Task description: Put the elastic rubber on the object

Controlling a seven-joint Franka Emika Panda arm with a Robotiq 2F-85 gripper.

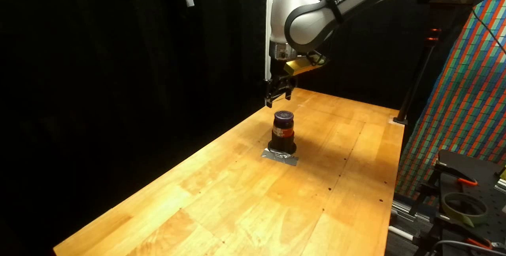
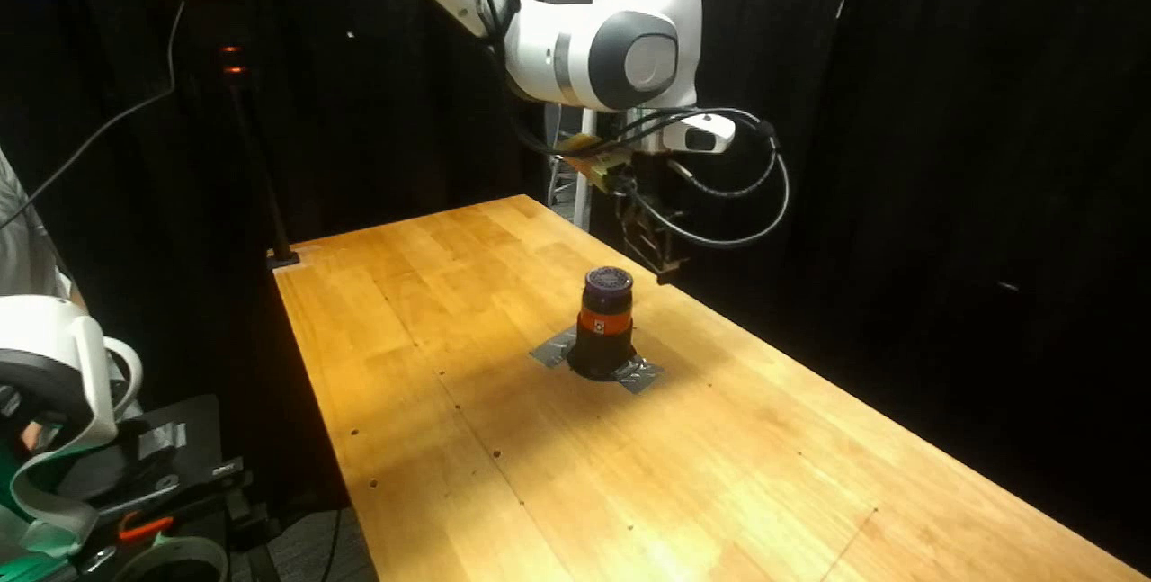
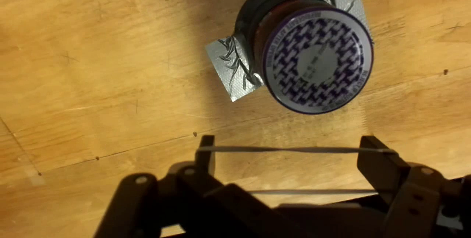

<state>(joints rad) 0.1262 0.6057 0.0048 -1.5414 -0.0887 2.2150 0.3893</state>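
The fingers (image 3: 381,168) are spread wide — elastic rubber (image 3: 323,150) stretched around both — clear of the upright jar (image 3: 311,56).

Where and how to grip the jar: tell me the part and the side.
Probably the lid, from straight above, fingers on opposite sides: the jar stands upright with its round top exposed, while its lower part sits in a dark holder taped to the table. The fingers are open wide enough; I cannot tell whether the elastic rubber stretched between them needs removing first.
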